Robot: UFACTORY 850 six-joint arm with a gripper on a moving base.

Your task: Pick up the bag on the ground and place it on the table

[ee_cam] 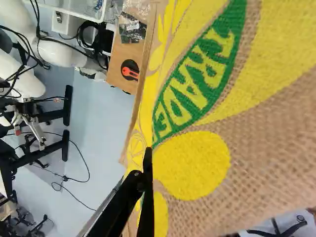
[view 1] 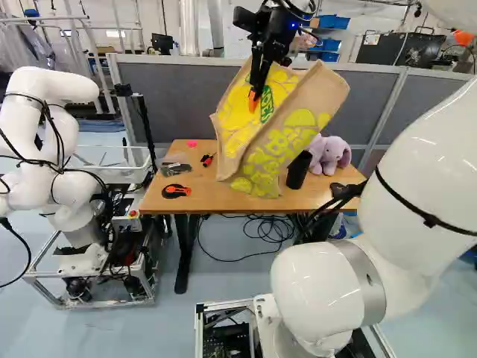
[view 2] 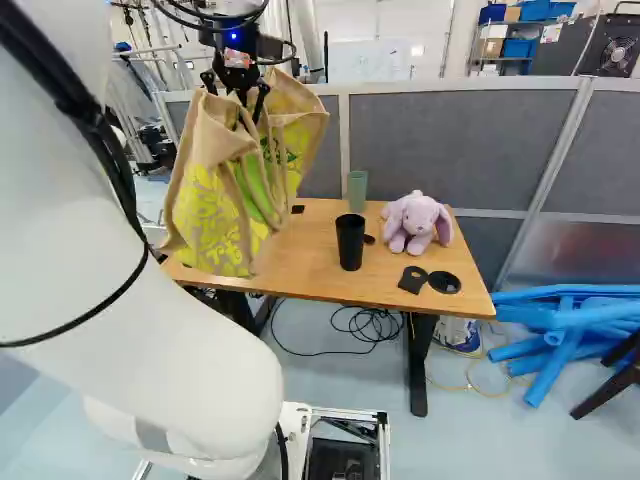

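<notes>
The bag (view 1: 287, 153) is suspended near the table (view 1: 212, 195), pinched between the two fingers of the gripper (view 1: 256, 95); its contents are hidden. Whether its lower edge touches the table cannot be determined. On the table stand two upright cups, one black (view 2: 350, 245), one green (view 2: 357, 190), contents indiscernible; a plush toy (view 2: 417, 221) sits beside them on the table.

From seven and five o'clock behind the arm (view 1: 428, 186), the base views face twelve, slightly down, sharing the surface (view 2: 310, 268). The wrist view looks closely along the end effector (view 1: 255, 100).
</notes>
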